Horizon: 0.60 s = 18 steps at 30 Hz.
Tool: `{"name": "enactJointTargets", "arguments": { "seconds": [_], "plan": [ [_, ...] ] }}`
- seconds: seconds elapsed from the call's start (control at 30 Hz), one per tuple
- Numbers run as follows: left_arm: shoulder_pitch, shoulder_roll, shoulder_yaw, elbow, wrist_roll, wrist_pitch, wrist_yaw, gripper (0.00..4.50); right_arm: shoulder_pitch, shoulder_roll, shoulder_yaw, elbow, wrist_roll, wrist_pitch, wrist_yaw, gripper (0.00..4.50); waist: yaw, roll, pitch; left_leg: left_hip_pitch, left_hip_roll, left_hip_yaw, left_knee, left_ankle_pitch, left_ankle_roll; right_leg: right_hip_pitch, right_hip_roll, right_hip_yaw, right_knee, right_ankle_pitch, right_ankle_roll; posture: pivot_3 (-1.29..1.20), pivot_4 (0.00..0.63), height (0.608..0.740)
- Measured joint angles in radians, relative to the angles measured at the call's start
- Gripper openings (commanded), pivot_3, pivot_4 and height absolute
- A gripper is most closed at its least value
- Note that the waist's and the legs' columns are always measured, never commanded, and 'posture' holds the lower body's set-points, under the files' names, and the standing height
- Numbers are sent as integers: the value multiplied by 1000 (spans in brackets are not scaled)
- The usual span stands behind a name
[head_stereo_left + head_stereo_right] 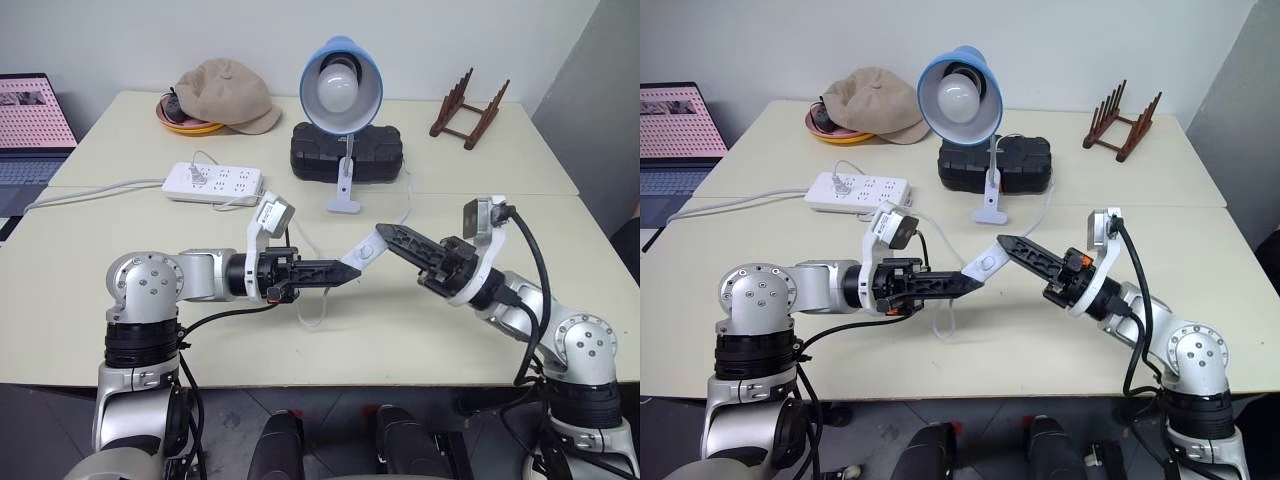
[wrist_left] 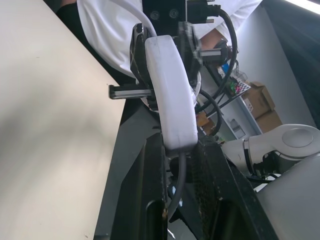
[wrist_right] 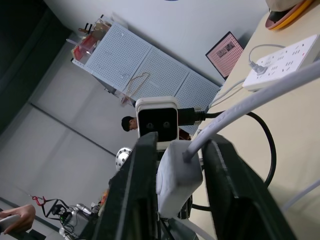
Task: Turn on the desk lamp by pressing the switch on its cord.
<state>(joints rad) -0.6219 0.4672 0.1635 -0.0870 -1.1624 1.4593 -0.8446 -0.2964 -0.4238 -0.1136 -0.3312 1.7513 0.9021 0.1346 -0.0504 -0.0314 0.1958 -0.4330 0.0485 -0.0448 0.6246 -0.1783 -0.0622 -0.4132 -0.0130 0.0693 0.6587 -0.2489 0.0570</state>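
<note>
The desk lamp (image 1: 340,85) stands at the back middle of the table, its light-blue shade and white bulb facing me. The white switch (image 1: 368,250) hangs above the table's middle between both grippers. My left gripper (image 1: 350,270) points right and is shut on one end of the switch (image 2: 170,95). From the right, my right gripper (image 1: 385,236) reaches in around the other end of the switch (image 3: 176,177). Its fingers stand apart, with a gap on one side. The thin white cord (image 1: 312,310) loops down onto the table under the grippers.
A white power strip (image 1: 213,183) lies at the back left, and a black box (image 1: 347,152) sits behind the lamp's base. Further off are a beige cap (image 1: 225,92), a wooden rack (image 1: 468,110) and a laptop (image 1: 30,120). A person (image 3: 129,122) is far off.
</note>
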Motion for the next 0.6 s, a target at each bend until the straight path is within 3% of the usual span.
{"name": "enactJointTargets", "arguments": {
  "seconds": [0.13,0.33,0.6],
  "plan": [
    [-1,-2,1,3,0,-19,23,369,82,-31,-15,-55,66,-3,-13,2929,2,0,0,0,0,0,0,0,0,0,0,0,-1,0,0,0,150,740],
    [-9,-5,-3,2,-12,-31,27,369,84,6,29,-107,110,-47,-57,4321,-3,0,0,0,0,0,0,0,0,-1,0,0,0,0,0,0,150,740],
    [-9,-4,-8,-1,-16,-31,28,369,60,55,101,-107,92,-91,-89,4450,-2,0,0,-1,0,1,-1,0,0,-1,0,0,-1,0,0,0,150,740]
  ]
}}
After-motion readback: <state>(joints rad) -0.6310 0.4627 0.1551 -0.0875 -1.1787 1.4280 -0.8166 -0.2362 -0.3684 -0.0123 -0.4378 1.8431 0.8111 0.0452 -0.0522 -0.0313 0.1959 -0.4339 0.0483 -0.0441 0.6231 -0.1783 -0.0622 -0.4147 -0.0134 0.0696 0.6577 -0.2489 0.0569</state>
